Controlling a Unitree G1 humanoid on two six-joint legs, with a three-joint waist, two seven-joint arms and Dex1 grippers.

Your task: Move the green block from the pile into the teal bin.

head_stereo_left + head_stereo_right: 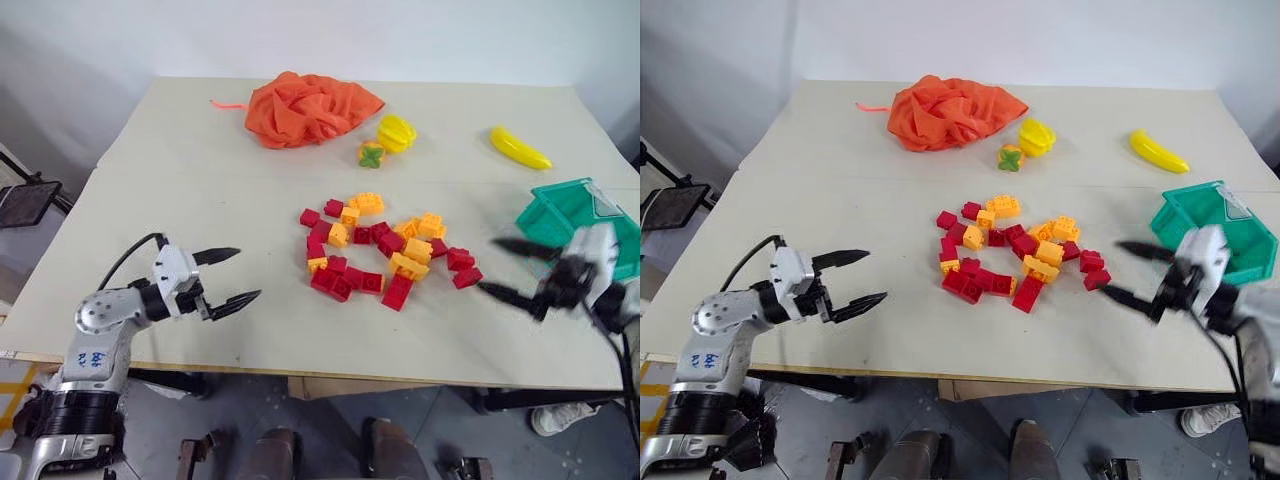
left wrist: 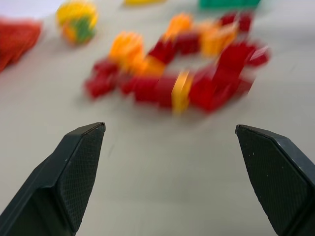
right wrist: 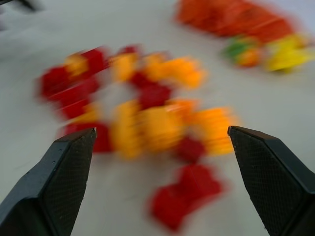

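The pile of red and yellow-orange studded bricks lies mid-table. The green block is out of view. The teal bin stands at the table's right edge. My right gripper is open and empty, just in front of the bin and right of the pile, pointing toward the bricks. My left gripper is open and empty over bare table left of the pile. In the left wrist view the pile lies ahead of the spread fingers. The right wrist view has the pile ahead of that gripper.
An orange cloth bag lies at the back of the table, with a yellow toy pepper and a green-and-orange toy vegetable beside it. A yellow toy banana lies back right. The table's front edge runs near both grippers.
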